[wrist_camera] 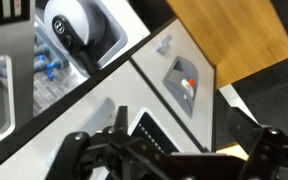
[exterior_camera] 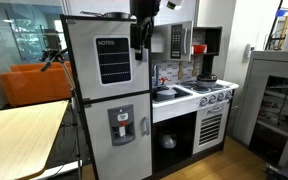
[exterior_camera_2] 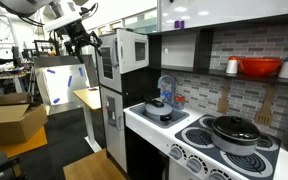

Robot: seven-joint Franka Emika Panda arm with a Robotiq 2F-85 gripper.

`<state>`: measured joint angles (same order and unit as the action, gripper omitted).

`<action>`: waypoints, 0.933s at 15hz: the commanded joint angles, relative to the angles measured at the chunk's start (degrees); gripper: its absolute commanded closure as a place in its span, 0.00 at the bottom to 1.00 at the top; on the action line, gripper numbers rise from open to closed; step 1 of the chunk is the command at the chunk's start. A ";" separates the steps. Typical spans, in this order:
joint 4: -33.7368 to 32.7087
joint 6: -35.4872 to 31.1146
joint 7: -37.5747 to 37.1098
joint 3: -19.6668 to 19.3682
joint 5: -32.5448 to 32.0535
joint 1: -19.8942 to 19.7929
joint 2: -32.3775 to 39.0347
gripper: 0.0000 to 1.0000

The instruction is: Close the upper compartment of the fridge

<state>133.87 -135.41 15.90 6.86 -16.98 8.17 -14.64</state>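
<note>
Step in hand: moving the open gripper in front of the upper door [exterior_camera: 106, 60] of the fridge [exterior_camera: 96, 140], already shut by my read. My gripper [exterior_camera: 141, 38] sat high at the door's right edge, on the handle side, right by the black notes panel [exterior_camera: 112, 62].

Fingers [wrist_camera: 84, 150] were spread wide, one each side of the wrist view, with nothing held between them and only the door face below. Couldn't tell if they touched the door.

In an exterior view the door looked about flush w/ the lower door [exterior_camera: 122, 128]. From the side, in an exterior view, the gripper [exterior_camera_2: 81, 42] was just in front of the fridge front [exterior_camera_2: 112, 115]. No crack was left that I could see.

Next move, as I judged it: to the right, away from the fridge.

Edges & room:
- Microwave [exterior_camera: 176, 40] and stove [exterior_camera: 199, 95] were close on the right, so little side room there.
- Wooden table [exterior_camera: 24, 130] was left & near, apart from the fridge.
- Dispenser [wrist_camera: 184, 85] was lower down, clear of the fingers.
- Open room was out front, toward the near side. Best exit.
</note>
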 commanded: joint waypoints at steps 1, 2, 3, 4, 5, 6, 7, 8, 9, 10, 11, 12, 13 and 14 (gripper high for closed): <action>5.76 13.20 3.01 -0.28 7.19 2.88 -10.07 0.00; 6.93 17.70 3.43 -0.25 9.10 4.09 -12.85 0.00; 8.44 20.94 3.16 -0.24 10.48 5.05 -15.44 0.00; 9.44 24.34 2.73 -0.41 12.05 5.99 -17.96 0.00; 9.77 27.79 1.57 -0.64 13.31 6.35 -19.97 0.00; 10.41 30.26 0.66 -0.99 14.20 6.29 -21.60 0.00; 10.74 32.04 -0.95 -1.65 14.75 5.21 -22.88 0.00; 11.16 32.65 -2.92 -2.60 14.91 3.72 -23.85 0.00; 10.87 33.62 -3.95 -3.76 14.48 2.49 -24.35 0.00; 10.89 33.35 -4.90 -5.17 14.21 1.03 -24.52 0.00; 10.70 32.65 -5.66 -6.64 14.14 -0.55 -24.35 0.00; 10.66 31.36 -6.43 -8.00 14.26 -2.07 -24.11 0.00; 10.43 30.26 -7.06 -9.34 14.56 -3.56 -23.50 0.00; 10.53 28.85 -8.01 -10.47 15.05 -4.89 -22.90 0.00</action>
<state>144.81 -103.85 11.04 -2.12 -3.85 6.26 -39.09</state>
